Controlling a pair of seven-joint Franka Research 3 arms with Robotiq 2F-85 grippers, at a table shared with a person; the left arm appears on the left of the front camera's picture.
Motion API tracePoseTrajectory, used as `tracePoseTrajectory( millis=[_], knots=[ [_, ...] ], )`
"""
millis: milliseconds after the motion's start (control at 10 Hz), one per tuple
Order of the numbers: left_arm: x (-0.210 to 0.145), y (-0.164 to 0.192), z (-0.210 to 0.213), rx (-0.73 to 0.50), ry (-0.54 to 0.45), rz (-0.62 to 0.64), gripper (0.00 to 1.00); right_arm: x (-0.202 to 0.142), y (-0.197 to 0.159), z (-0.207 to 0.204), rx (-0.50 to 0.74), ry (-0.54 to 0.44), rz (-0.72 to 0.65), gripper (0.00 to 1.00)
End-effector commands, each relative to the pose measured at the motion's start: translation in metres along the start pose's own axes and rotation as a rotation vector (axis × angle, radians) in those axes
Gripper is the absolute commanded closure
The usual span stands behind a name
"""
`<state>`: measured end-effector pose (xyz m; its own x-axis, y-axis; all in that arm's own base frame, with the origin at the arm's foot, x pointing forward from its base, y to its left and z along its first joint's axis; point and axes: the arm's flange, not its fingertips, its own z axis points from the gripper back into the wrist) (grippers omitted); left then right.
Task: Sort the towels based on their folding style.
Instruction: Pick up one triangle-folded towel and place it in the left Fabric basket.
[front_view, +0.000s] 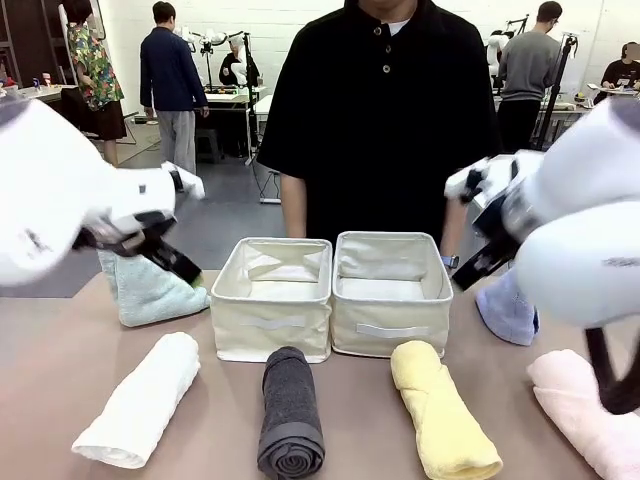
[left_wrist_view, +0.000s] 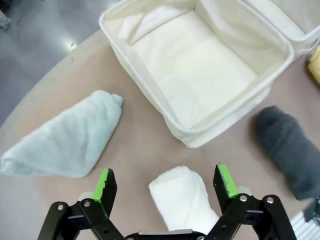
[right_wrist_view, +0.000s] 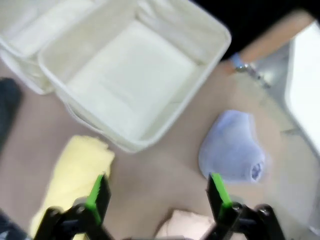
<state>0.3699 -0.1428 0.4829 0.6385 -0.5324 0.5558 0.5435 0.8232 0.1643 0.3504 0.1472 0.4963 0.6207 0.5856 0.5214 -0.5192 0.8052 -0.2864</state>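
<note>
Four rolled towels lie in a row along the near table edge: white (front_view: 140, 400), dark grey (front_view: 290, 412), yellow (front_view: 442, 420) and pink (front_view: 590, 410). A mint cone towel (front_view: 150, 290) rests left of the bins and a periwinkle cone towel (front_view: 508, 308) right of them. My left gripper (left_wrist_view: 166, 181) hangs open above the end of the white roll (left_wrist_view: 182, 197), holding nothing. My right gripper (right_wrist_view: 157, 190) is open too, hovering over bare table between the yellow roll (right_wrist_view: 75, 175), the periwinkle cone (right_wrist_view: 232, 147) and the pink roll (right_wrist_view: 185, 225).
Two cream fabric bins, left (front_view: 272, 297) and right (front_view: 390, 292), stand side by side at mid-table with nothing in them. A person in black stands just behind them, a forearm (right_wrist_view: 270, 40) near the right bin. The table's rounded edge runs past the mint cone (left_wrist_view: 65, 137).
</note>
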Motion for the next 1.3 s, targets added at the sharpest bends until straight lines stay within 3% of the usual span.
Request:
tracePoseTrajectory(
  millis=[0,100,300,500,600,1100,1200],
  knots=[
    [0.026,0.001,0.075,0.005,0.041,-0.036,0.00,0.010,0.001,0.085,-0.045,0.046,0.002,0.00],
    [0.039,-0.002,0.103,0.025,0.060,-0.047,0.00,0.018,0.001,0.131,-0.067,0.021,0.012,0.00],
    [0.051,-0.007,0.142,0.062,0.066,-0.068,0.00,0.022,0.007,0.178,-0.086,-0.009,0.018,0.00],
    [0.045,-0.009,0.158,0.077,0.057,-0.036,0.00,0.017,0.012,0.179,-0.168,-0.065,0.032,0.00],
    [0.052,-0.010,0.158,0.032,0.041,-0.060,0.00,0.018,0.006,0.201,-0.082,-0.032,0.015,0.00],
    [0.052,-0.009,0.160,0.037,0.046,-0.056,0.00,0.019,0.005,0.201,-0.094,-0.041,0.022,0.00],
    [0.050,0.018,0.168,-0.202,0.029,-0.150,0.00,0.012,-0.024,0.206,0.305,0.005,0.118,0.00]
  ],
)
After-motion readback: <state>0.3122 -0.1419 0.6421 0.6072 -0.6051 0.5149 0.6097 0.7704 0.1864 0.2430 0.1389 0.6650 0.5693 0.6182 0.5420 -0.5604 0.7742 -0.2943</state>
